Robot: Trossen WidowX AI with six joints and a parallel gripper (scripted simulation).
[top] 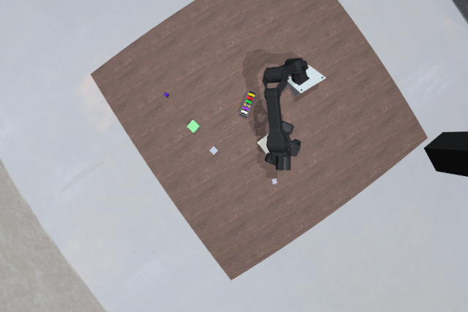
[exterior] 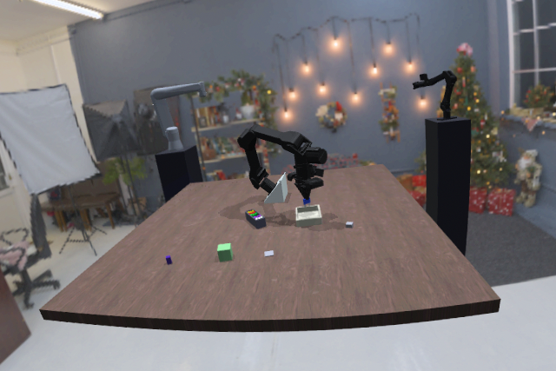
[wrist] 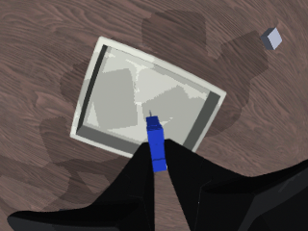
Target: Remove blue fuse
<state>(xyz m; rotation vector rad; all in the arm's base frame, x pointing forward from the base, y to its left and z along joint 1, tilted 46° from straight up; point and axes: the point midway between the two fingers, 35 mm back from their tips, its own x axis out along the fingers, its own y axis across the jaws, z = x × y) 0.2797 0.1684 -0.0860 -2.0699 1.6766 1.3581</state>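
My gripper (exterior: 307,196) (wrist: 157,146) is shut on the blue fuse (exterior: 307,201) (wrist: 156,141) and holds it upright in the air. It hangs a little above the pale square tray (exterior: 308,221) (wrist: 115,99); in the wrist view the fuse's lower end shows over the tray's floor, near the middle. In the top view the arm hides most of the tray (top: 261,144), and it hides the fuse. The dark fuse block (top: 247,103) (exterior: 254,218), with several coloured fuses in it, stands apart to the left of the tray.
A green cube (top: 193,126) (exterior: 224,252), a small purple cube (top: 166,94) (exterior: 168,259) and two small pale cubes (top: 213,150) (top: 274,180) (exterior: 268,253) (exterior: 348,224) lie on the wooden table. The arm's base plate (top: 309,78) is at the back. A black pillar (exterior: 446,169) stands at the right.
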